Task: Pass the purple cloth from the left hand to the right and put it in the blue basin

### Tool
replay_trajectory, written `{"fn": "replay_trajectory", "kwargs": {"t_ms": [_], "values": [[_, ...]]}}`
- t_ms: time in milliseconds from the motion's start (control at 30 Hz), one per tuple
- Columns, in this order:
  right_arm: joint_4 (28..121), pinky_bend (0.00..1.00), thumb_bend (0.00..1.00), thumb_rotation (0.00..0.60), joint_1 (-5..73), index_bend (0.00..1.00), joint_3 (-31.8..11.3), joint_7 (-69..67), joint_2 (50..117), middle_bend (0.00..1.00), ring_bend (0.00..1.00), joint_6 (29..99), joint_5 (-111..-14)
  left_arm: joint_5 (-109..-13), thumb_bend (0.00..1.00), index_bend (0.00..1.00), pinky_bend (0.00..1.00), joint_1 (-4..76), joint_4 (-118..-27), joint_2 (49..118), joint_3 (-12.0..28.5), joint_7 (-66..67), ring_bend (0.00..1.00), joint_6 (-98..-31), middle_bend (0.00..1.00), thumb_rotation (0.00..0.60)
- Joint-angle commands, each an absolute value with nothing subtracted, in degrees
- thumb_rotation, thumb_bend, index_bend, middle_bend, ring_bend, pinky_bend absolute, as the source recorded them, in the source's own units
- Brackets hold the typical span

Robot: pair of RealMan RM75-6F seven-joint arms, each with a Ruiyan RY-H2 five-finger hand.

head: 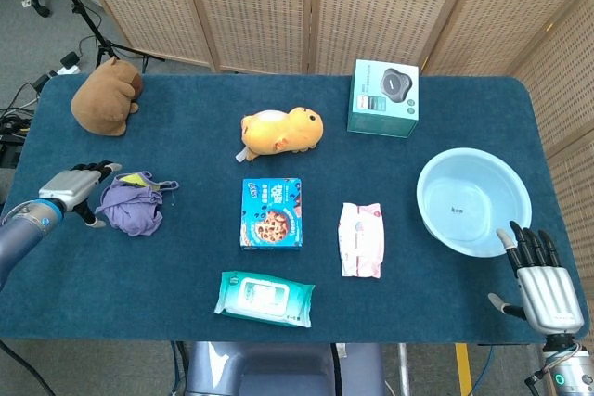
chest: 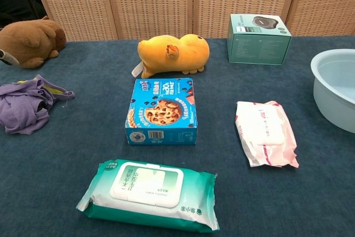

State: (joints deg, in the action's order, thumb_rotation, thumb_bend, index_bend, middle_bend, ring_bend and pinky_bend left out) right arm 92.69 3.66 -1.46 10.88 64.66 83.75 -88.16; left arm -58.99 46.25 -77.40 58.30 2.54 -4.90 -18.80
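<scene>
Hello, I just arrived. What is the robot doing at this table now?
The robot is about to pick up the purple cloth, which lies crumpled on the table near its left edge. The left hand is right beside the cloth with its fingers apart, not gripping it yet. The right hand waits open at the table's near right corner, close to the blue basin, which holds nothing. The handover has not started.
</scene>
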Motion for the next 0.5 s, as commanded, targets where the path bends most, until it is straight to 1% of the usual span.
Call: {"fn": "replay_trajectory", "kwargs": {"t_ms": [33, 333, 500], "values": [[92.77, 0.0, 0.0, 0.6, 3.65, 0.0, -1.35, 10.87, 64.62, 0.0, 0.0, 83.81, -88.35, -56.84, 0.14, 0.0, 0.0, 47.44, -75.31, 60.28, 0.69, -2.82, 0.0, -19.0, 0.0, 0.6], [92.73, 0.0, 0.0, 0.6, 3.98, 0.0, -1.35, 11.14, 64.7, 0.0, 0.0, 83.04, -87.88, -51.39, 0.14, 0.0, 0.0, 49.88, -70.95, 66.21, -2.34, 1.19, 0.0, -20.91, 0.0, 0.6], [92.68, 0.0, 0.0, 0.6, 4.08, 0.0, -1.34, 11.21, 64.73, 0.0, 0.0, 82.79, -87.7, -49.33, 0.14, 0.0, 0.0, 50.73, -70.41, 68.41, -3.0, 2.43, 0.0, -21.86, 0.0, 0.6]]}}
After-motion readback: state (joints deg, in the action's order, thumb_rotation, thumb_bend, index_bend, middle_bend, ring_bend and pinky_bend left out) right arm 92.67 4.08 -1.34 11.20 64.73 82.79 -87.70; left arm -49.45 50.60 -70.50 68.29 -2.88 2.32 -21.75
